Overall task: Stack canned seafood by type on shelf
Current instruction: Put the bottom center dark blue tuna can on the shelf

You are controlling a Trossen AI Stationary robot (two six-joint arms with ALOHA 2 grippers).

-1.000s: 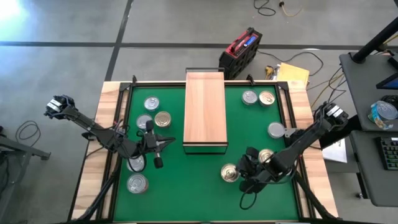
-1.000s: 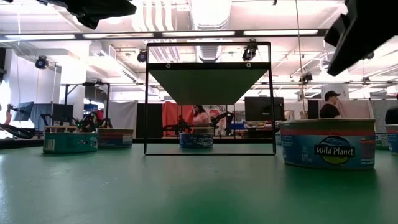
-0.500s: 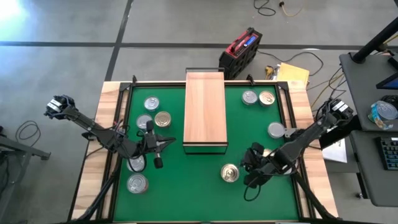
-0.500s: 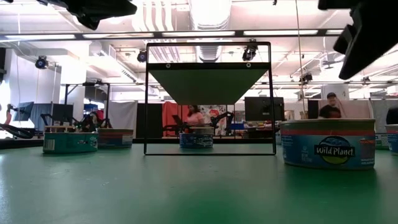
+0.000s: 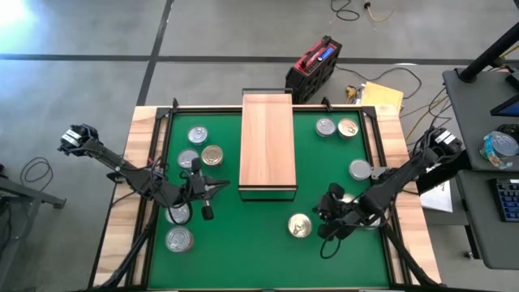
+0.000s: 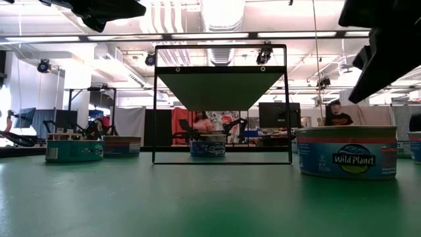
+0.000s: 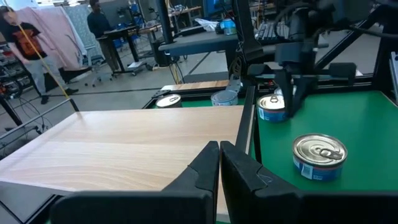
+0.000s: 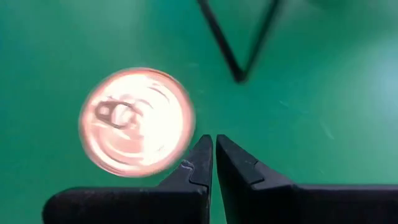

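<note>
Two closed grippers, nothing held, shelf bare

You have the shelf (image 5: 267, 144) standing lengthwise in the middle of the green mat (image 5: 243, 243), its light-wood top carrying no cans. On your left side, three tins (image 5: 203, 147) sit grouped near the shelf's long edge, and two more silver-lidded tins (image 5: 178, 238) lie closer to the near edge, one partly under the left arm. On your right, a pair of tins (image 5: 336, 127) sits toward the far corner, a single silver tin (image 5: 360, 169) near the mat's right border, and a gold-lidded tin (image 5: 299, 225) lies just beside the right gripper (image 5: 331, 212).

Your left gripper (image 5: 217, 187) hovers close to the shelf's near left corner, fingers pressed together and empty. Your right gripper is also pinched together with nothing between the fingers; in its wrist view the gold lid (image 8: 137, 121) lies off to one side of the fingertips, not between them.

Around the table you can see a red case (image 5: 315, 63) on the grey floor beyond the far edge, yellow papers (image 5: 381, 96) and loose cables. At table height a labelled tin (image 6: 346, 151) stands large at the right, with people at workbenches behind.
</note>
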